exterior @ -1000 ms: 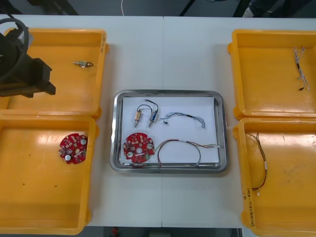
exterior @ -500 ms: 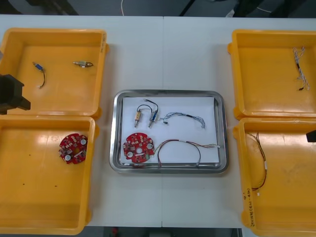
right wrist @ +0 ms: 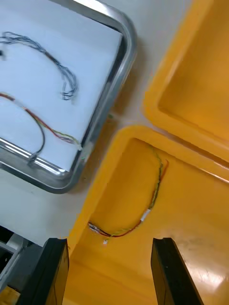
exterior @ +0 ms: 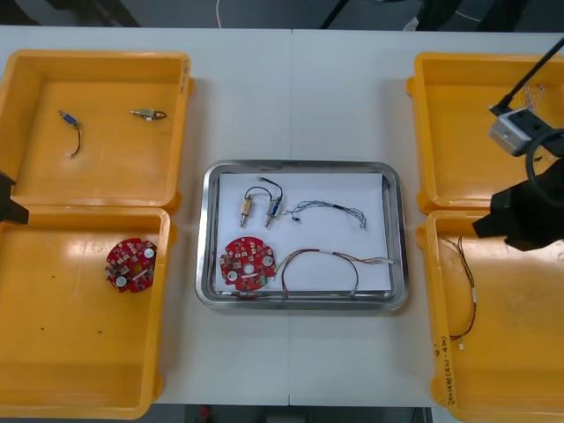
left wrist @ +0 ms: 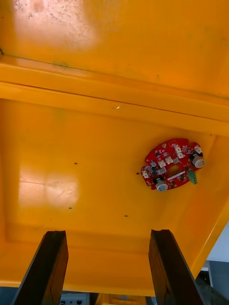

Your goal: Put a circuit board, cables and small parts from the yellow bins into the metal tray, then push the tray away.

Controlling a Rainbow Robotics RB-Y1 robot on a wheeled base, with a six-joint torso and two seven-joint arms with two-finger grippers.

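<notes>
So, the right jaws stood wide apart and empty over a right-side yellow bin [right wrist: 200, 267], the red and yellow cable [right wrist: 149, 213] lying just ahead of them. Left jaws gaped wide too, empty, above a left-side yellow bin [left wrist: 71, 157], red circuit board [left wrist: 172, 163] just beyond them. Metal tray [exterior: 300, 166] sat on the worktop [exterior: 291, 88] between both pairs.
</notes>
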